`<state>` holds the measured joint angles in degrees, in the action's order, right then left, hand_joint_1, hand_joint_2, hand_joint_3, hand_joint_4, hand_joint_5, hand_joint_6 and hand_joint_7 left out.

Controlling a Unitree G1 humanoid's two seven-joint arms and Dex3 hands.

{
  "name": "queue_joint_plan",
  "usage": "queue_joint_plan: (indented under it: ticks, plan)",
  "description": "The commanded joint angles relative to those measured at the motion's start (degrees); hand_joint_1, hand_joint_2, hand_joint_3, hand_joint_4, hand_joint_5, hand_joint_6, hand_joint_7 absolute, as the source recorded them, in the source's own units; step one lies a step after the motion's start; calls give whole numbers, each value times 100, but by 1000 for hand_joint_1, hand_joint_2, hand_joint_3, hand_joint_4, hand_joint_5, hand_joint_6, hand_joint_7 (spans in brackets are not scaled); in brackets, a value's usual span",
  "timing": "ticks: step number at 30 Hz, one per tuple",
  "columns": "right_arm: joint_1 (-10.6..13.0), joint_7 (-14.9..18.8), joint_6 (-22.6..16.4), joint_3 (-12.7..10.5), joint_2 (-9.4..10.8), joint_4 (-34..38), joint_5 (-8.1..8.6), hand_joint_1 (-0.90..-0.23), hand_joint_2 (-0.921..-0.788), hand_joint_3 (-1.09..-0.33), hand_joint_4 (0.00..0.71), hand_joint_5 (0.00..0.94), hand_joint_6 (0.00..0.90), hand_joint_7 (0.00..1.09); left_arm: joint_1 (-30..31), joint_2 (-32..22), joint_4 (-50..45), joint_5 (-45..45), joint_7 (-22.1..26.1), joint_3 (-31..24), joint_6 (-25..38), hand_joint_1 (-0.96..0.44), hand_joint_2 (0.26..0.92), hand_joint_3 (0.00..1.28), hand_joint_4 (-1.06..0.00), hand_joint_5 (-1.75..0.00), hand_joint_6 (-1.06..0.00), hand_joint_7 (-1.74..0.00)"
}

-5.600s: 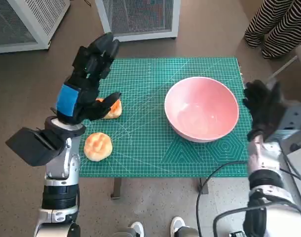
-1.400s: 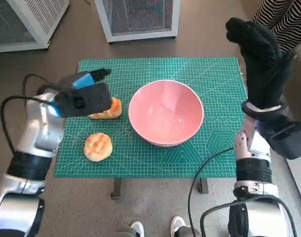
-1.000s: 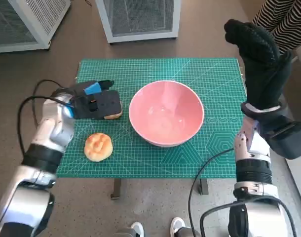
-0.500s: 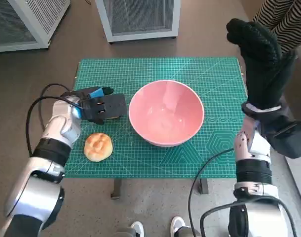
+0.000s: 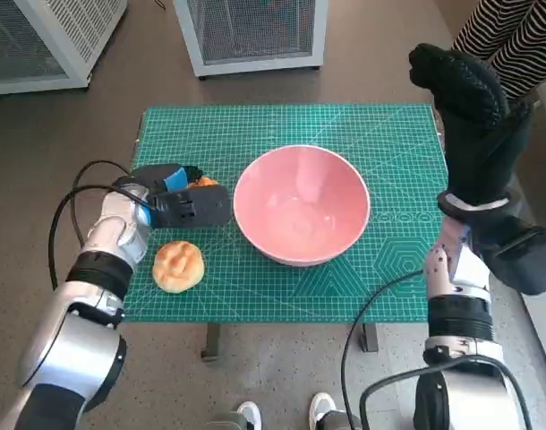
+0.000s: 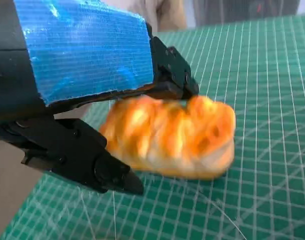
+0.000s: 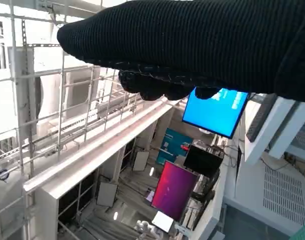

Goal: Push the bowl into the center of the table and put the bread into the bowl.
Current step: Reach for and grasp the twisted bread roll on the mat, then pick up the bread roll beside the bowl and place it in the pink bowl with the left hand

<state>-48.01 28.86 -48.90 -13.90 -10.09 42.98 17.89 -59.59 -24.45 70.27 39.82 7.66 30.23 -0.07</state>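
Table (image 5: 398,134) was small, topped edge to edge with a green gridded cutting mat (image 5: 255,134); table legs showed below its near edge. Floor (image 5: 94,98) around it was brownish-grey. Two white mesh-fronted cabinets stood past the far edge: one at far left (image 5: 40,36), one centred (image 5: 251,31). A person's striped trouser legs (image 5: 510,40) showed at far right; pair of shoes (image 5: 286,414) at the near edge of the head view.

Pink bowl (image 5: 302,204) sat about mid-table, upright, nothing in it.

Left robot hand (image 5: 179,202) lay low over the mat just left of the bowl, on the elongated bread (image 6: 172,135). Left wrist view: black fingers (image 6: 172,75) lay over the top of the loaf and another black part (image 6: 77,155) ran along its side; loaf's underside was on the mat. Contact clear, but a closed grasp wasn't plain, so can't tell if it was gripping. In the head view only a sliver of that bread (image 5: 202,182) showed past the hand.

Second, round bun (image 5: 178,265) lay on the mat nearer the front-left corner, apart from the hand.

Right robot hand (image 5: 465,94) was raised well above the table's right edge, holding nothing; fingers curled at the tip. Right wrist view showed only the glove (image 7: 192,45) against racking and screens (image 7: 217,112) in the room.
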Motion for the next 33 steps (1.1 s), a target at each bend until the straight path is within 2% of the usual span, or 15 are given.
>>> queue_joint_plan:
  ticks: [1, 2, 3, 6, 12, 16, 19, 26, 33]
  plan:
    - [124, -22, 37, 32, 0, 16, -30, -570, -921, -723, 218, 4, 59, 599, -54, -63, 139, 92, -96, 92, -237, 41, 919, 138, -643, -1177, -556, -965]
    - [122, -23, 38, 35, -4, 15, -30, -570, -921, -723, 218, 4, 59, 599, -63, -79, 146, 87, -100, 86, -269, 41, 919, 138, -643, -1177, -556, -965]
    - [121, -17, 39, 36, -9, 15, -25, -570, -921, -724, 217, 4, 58, 599, -77, -105, 141, 72, -92, 68, -298, 22, 919, 131, -639, -1223, -559, -1071]
    - [119, -7, 38, 41, -18, 17, -17, -569, -921, -724, 217, 3, 57, 601, -110, -152, 119, 37, -66, 27, -337, 8, 920, 117, -634, -1229, -581, -1156]
    - [117, 26, 21, 51, -31, 35, -9, -569, -921, -724, 219, 4, 57, 604, -232, -358, -224, -87, 22, -145, -371, 2, 920, 102, -626, -1175, -615, -1231]
    - [117, 29, 3, 56, -37, 46, -17, -568, -921, -722, 221, 4, 57, 605, -227, -568, -787, -211, 93, -373, -338, 1, 920, 100, -618, -1147, -632, -1253]
    - [111, 30, 0, 64, -37, 46, -22, -565, -921, -722, 221, 4, 56, 604, -89, -767, -1523, -366, 161, -649, -257, 1, 920, 100, -606, -1127, -650, -1265]
    - [83, 53, -3, 78, -46, 88, -26, -559, -921, -727, 222, 4, 51, 604, 467, -1034, -3691, -670, 305, -1348, 197, 2, 920, 82, -651, -1204, -636, -1162]
    - [72, 65, 3, 101, -37, 96, -38, -554, -921, -731, 222, 4, 47, 603, 1080, -903, -5745, -665, 165, -1826, 497, 2, 920, 74, -691, -1163, -613, -1184]
